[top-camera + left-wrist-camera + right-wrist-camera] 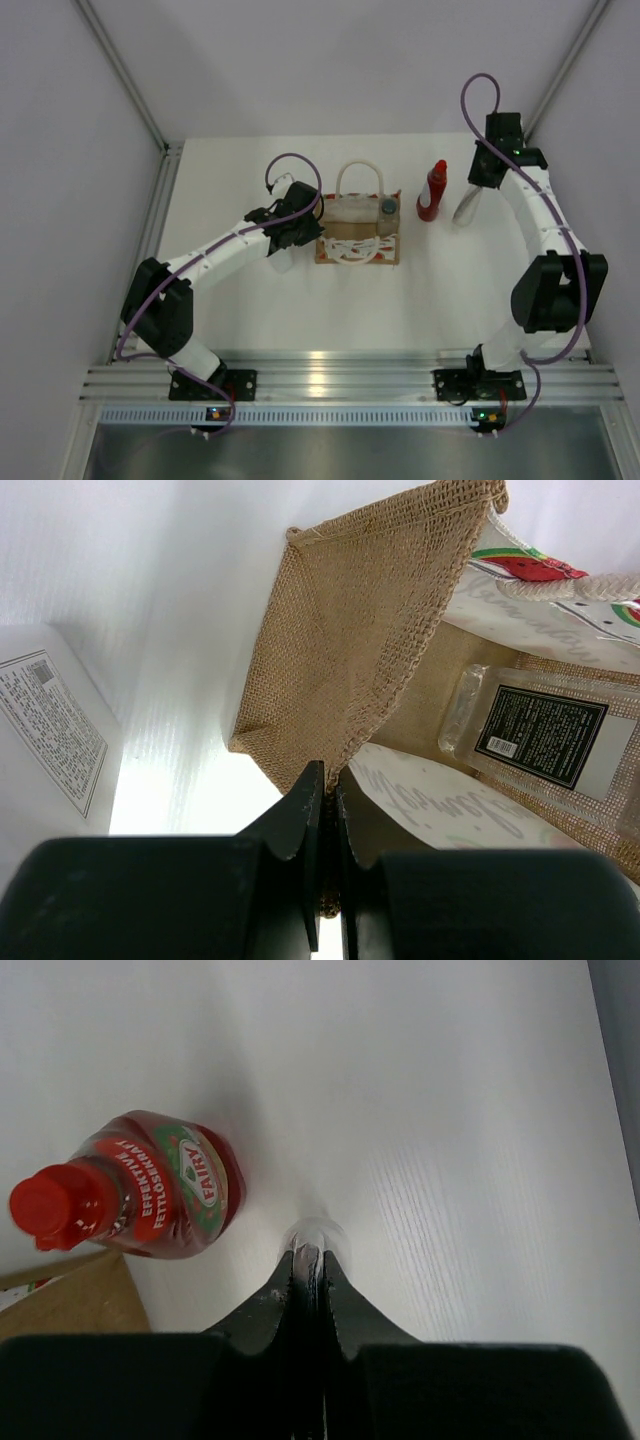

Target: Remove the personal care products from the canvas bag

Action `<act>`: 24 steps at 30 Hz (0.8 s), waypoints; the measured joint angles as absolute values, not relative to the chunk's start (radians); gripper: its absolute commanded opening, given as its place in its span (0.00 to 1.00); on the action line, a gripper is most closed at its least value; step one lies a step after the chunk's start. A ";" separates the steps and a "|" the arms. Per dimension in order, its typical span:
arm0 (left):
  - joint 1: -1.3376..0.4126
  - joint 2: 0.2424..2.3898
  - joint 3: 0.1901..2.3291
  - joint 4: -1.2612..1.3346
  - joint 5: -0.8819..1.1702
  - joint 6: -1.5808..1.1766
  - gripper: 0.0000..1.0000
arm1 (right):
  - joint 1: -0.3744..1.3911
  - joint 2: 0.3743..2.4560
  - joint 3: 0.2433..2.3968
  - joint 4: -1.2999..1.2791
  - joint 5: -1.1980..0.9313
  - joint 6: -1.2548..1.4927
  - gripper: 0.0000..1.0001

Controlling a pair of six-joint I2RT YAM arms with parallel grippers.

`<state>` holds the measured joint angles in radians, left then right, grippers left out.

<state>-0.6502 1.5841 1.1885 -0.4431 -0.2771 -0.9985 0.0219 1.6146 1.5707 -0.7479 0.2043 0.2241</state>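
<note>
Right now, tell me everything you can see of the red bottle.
The red bottle is translucent red plastic with a red nozzle cap and a Fairy label. It stands upright on the white table, just right of the canvas bag, out of it. Nothing grips it; the right pincer sits beside it, apart.

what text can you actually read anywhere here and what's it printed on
"FAIRY": label of the red bottle.
"EFFEKTIV": same label; the line beside it starts "FETTLÖS", the rest is unclear.
Black label on the clear bottle inside the canvas bag: print and barcode too small to read.
Cursive script on the bag's patterned panels: not legible.
Printed label on the white item beside the bag: too small.
</note>
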 measured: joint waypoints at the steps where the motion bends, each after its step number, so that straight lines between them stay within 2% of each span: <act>1: -0.650 1.584 1.188 -0.443 -0.278 -0.999 0.00 | 0.022 1.635 1.571 -0.739 0.210 0.222 0.00; 9: -0.650 1.584 1.188 -0.443 -0.278 -0.996 0.00 | 0.021 1.767 1.571 -0.665 0.221 0.213 0.02; 13: -0.650 1.584 1.188 -0.443 -0.278 -0.993 0.00 | 0.021 1.768 1.570 -0.656 0.215 0.216 0.40; 15: -0.650 1.584 1.188 -0.443 -0.278 -0.993 0.00 | 0.021 1.768 1.568 -0.653 0.213 0.215 0.50; 16: -0.650 1.584 1.188 -0.443 -0.278 -0.993 0.00 | 0.021 1.768 1.564 -0.650 0.212 0.213 0.59; 17: -0.650 1.584 1.188 -0.443 -0.277 -0.992 0.00 | 0.021 1.768 1.563 -0.651 0.212 0.207 0.64; 20: -0.650 1.584 1.188 -0.443 -0.277 -0.992 0.00 | 0.021 1.768 1.563 -0.651 0.211 0.212 0.68; 24: -0.650 1.584 1.188 -0.443 -0.277 -0.992 0.00 | 0.021 1.768 1.562 -0.650 0.210 0.212 0.70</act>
